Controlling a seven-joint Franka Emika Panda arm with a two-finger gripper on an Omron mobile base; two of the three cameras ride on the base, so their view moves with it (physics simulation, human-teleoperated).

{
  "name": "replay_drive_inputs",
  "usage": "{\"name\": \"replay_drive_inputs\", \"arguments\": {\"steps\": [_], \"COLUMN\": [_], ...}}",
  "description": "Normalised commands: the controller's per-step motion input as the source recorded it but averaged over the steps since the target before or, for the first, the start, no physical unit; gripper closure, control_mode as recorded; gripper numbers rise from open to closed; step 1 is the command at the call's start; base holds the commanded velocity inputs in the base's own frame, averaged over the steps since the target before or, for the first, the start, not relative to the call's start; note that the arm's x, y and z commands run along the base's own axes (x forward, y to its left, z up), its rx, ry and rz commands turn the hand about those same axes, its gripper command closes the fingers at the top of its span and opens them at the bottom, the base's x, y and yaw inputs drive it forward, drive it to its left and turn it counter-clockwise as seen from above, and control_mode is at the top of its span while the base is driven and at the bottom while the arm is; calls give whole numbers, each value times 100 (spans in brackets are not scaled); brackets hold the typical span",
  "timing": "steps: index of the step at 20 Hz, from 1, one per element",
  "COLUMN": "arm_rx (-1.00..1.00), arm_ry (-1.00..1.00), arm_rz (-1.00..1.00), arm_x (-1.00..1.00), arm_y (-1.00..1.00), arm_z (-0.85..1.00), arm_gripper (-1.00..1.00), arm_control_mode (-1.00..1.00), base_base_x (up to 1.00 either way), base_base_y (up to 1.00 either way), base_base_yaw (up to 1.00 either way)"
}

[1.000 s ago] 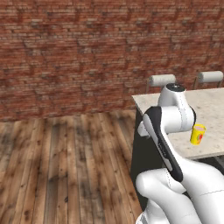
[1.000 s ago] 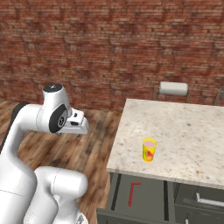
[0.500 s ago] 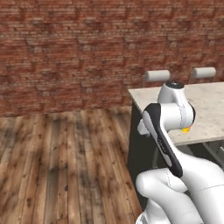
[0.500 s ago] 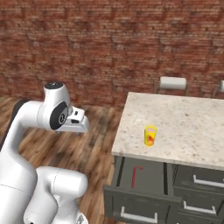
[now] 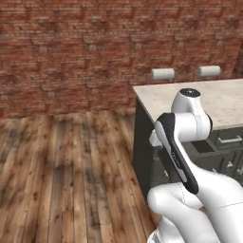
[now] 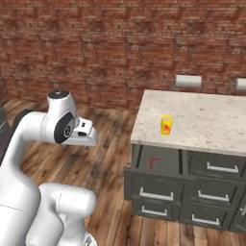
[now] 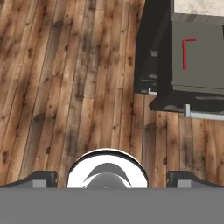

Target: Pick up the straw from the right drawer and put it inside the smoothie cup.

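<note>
1. The gripper [image 6: 86, 144] hangs over the wooden floor [image 7: 65, 78], out in front of the cabinet [image 6: 182, 192] and well apart from it; nothing is between its fingers.
2. In the hand view its two dark fingertips [image 7: 41, 178] sit far apart at the bottom corners, so the jaws stand wide.
3. The top left drawer [image 7: 199, 65] is pulled out of the cabinet, and in the hand view it lies ahead of the gripper and off to the right, well away from the fingertips.
4. The straw [image 7: 186, 52] lies flat on the drawer's grey floor, its short bent end pointing away from the long part at the far end; it touches nothing but the drawer.
5. In the right base view the straw [image 6: 152, 163] shows as a small red mark inside the open drawer [image 6: 158, 161], to the right of the gripper and lower than it.
6. The smoothie cup [image 6: 166, 125] stands upright on the pale stone counter [image 6: 202, 120], near its front edge, just above the open drawer and to the right of the gripper at about the same height.
7. A brick wall [image 6: 120, 43] closes the scene behind the counter.
</note>
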Motion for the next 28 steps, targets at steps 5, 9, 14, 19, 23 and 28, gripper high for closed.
{"name": "replay_drive_inputs", "arguments": {"steps": [5,9,14,19,23,28], "arm_rx": [0,0,0,0,0,0], "arm_ry": [0,0,0,0,0,0], "arm_rz": [0,0,0,0,0,0], "arm_x": [0,0,0,0,0,0], "arm_y": [0,0,0,0,0,0], "arm_z": [0,0,0,0,0,0], "arm_gripper": [-100,-100,-100,-100,-100,-100], "arm_control_mode": [100,100,100,100,100,100], "base_base_x": [-38,-9,0,0,1,10], "base_base_y": [-10,-41,-57,-60,-53,-41], "base_base_yaw": [0,0,0,0,0,0]}}
